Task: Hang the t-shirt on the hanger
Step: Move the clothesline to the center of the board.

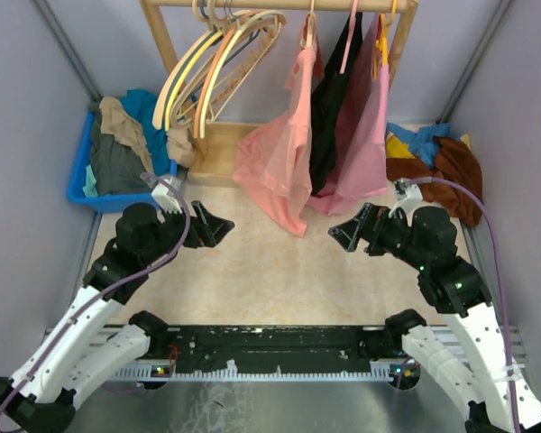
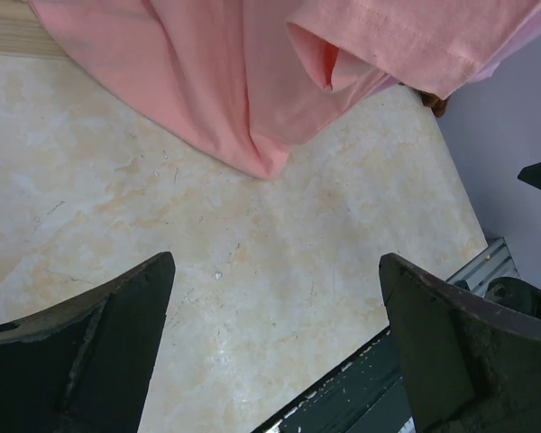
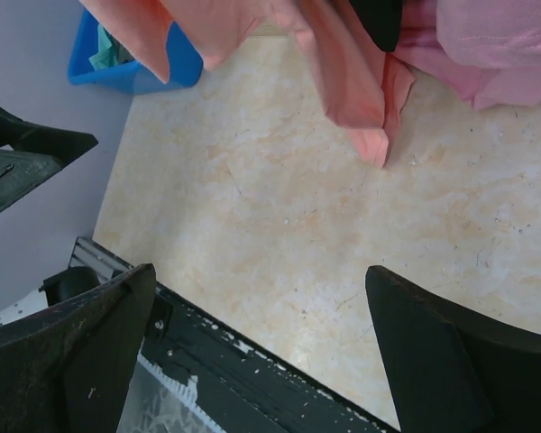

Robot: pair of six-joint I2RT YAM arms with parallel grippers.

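Observation:
The teal-blue t-shirt (image 1: 150, 112) lies crumpled in the blue bin (image 1: 79, 185) at the back left, partly under tan and grey clothes. Several pale cream and orange hangers hang on the wooden rail; a pale cream hanger (image 1: 174, 86) is the leftmost. My left gripper (image 1: 218, 225) is open and empty above the table, right of the bin, its jaws wide apart in the left wrist view (image 2: 275, 271). My right gripper (image 1: 343, 233) is open and empty, below the hanging pink shirts (image 1: 284, 167); its jaws are wide apart in the right wrist view (image 3: 260, 275).
Pink shirts and a black garment (image 1: 334, 99) hang from the rail down to the table. A pile of brown, yellow and lighter blue clothes (image 1: 437, 158) lies at the back right. Grey walls close both sides. The black base rail (image 1: 270, 343) runs along the near edge.

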